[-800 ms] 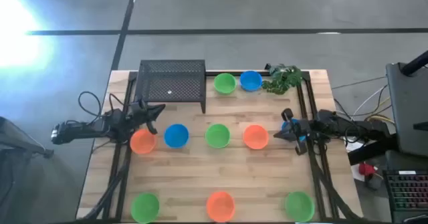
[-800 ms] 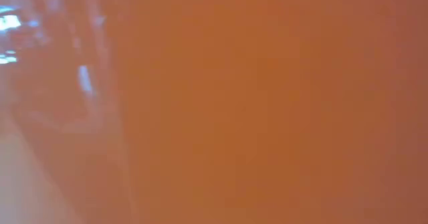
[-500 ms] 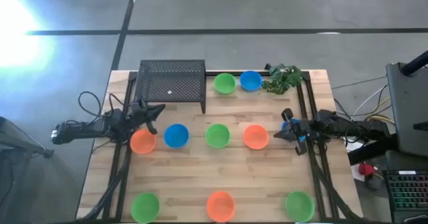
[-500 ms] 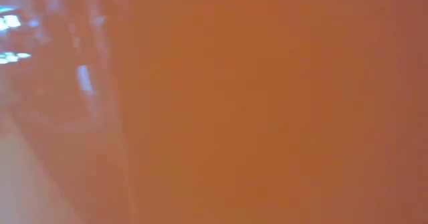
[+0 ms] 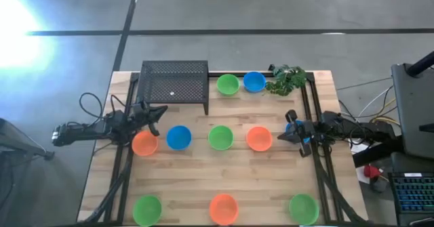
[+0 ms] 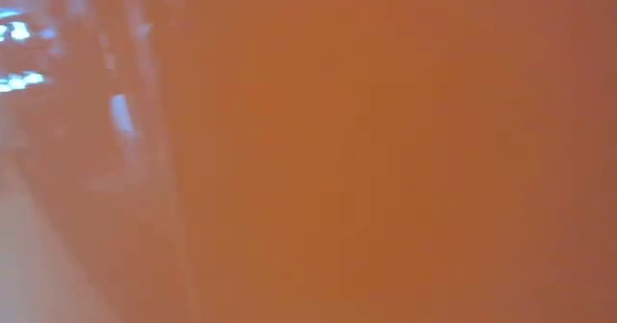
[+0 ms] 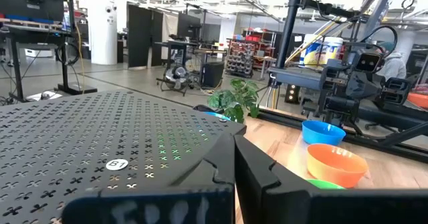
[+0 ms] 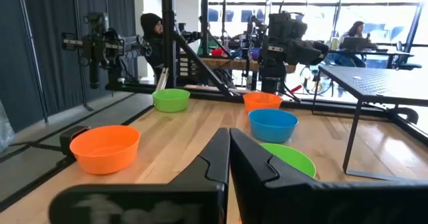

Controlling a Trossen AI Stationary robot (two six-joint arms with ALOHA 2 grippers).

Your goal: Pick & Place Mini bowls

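My left gripper (image 5: 161,110) is clenched empty beside the stand (image 5: 174,82); an orange bowl (image 5: 144,143) lies just toward me, nearest. My right gripper (image 5: 283,137), also clenched empty, points at another orange bowl (image 5: 258,138) alongside. Every bowl on the counter (image 5: 196,179) looks empty.

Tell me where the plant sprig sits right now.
In the high view the plant sprig lies at the table's far edge, right side, just right of the blue bowl and beyond the right tool.
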